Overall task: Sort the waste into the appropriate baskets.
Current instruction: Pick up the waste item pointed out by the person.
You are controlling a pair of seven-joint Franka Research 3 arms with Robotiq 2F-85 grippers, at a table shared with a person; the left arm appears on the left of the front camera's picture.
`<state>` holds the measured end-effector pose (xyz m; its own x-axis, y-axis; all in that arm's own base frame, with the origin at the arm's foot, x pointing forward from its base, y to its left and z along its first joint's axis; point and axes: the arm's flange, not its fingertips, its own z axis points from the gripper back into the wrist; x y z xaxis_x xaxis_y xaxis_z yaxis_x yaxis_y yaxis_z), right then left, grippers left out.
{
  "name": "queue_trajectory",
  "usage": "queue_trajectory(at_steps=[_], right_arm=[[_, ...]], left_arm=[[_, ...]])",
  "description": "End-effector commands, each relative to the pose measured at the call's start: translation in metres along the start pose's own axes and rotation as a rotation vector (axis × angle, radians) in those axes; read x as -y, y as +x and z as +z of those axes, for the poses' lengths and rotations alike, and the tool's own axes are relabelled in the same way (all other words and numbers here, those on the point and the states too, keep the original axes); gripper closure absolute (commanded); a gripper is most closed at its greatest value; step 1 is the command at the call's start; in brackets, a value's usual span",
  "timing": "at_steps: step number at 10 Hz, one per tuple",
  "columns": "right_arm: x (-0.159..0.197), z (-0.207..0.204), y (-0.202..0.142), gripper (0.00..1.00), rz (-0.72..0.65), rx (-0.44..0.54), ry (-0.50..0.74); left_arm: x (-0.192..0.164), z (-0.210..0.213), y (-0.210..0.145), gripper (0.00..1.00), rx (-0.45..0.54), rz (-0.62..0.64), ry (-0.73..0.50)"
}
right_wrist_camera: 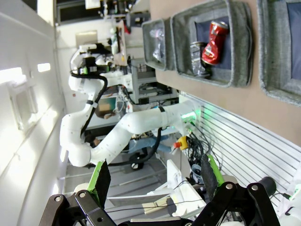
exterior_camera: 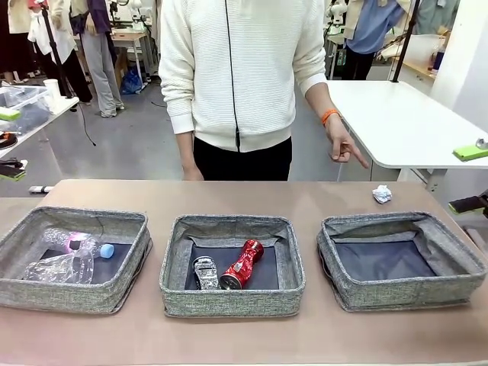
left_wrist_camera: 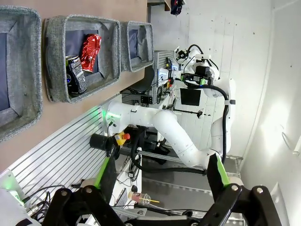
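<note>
Three grey baskets stand in a row across the middle of the table (exterior_camera: 229, 194). The left basket (exterior_camera: 23, 286) holds the clear plastic bottle (exterior_camera: 76, 242) and the crumpled plastic container (exterior_camera: 57, 268). The middle basket (exterior_camera: 229, 301) holds the crushed black-silver can (exterior_camera: 205, 273) beside the red soda can (exterior_camera: 242, 264). The right basket (exterior_camera: 343, 293) has a bare base. The white paper ball (exterior_camera: 382, 194) lies near the far right edge. The person's hand (exterior_camera: 343, 146) points downward above it. Left gripper (left_wrist_camera: 162, 174) and right gripper (right_wrist_camera: 155, 176): fingers released, spread wide, grasping nothing
</note>
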<state>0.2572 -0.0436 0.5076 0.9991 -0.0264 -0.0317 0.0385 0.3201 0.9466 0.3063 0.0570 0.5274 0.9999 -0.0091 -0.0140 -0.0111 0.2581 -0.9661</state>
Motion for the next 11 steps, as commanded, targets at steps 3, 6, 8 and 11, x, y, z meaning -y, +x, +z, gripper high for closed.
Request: queue_trajectory(at_steps=[3,6,8,11], right_arm=[[-0.015,-0.017,0.013,0.00,0.145,0.155,-0.435],[-0.025,-0.022,0.042,0.00,0.305,0.619,-1.163],[-0.033,-0.013,0.032,0.00,0.384,0.753,-1.281],[-0.057,-0.010,0.046,0.00,0.374,0.455,-0.901]], left_arm=[[0.007,-0.002,-0.001,0.00,-0.004,0.008,-0.012],[0.007,-0.002,-0.001,0.00,-0.004,0.008,-0.012],[0.007,-0.002,-0.001,0.00,-0.004,0.008,-0.012],[0.007,-0.002,-0.001,0.00,-0.004,0.008,-0.012]])
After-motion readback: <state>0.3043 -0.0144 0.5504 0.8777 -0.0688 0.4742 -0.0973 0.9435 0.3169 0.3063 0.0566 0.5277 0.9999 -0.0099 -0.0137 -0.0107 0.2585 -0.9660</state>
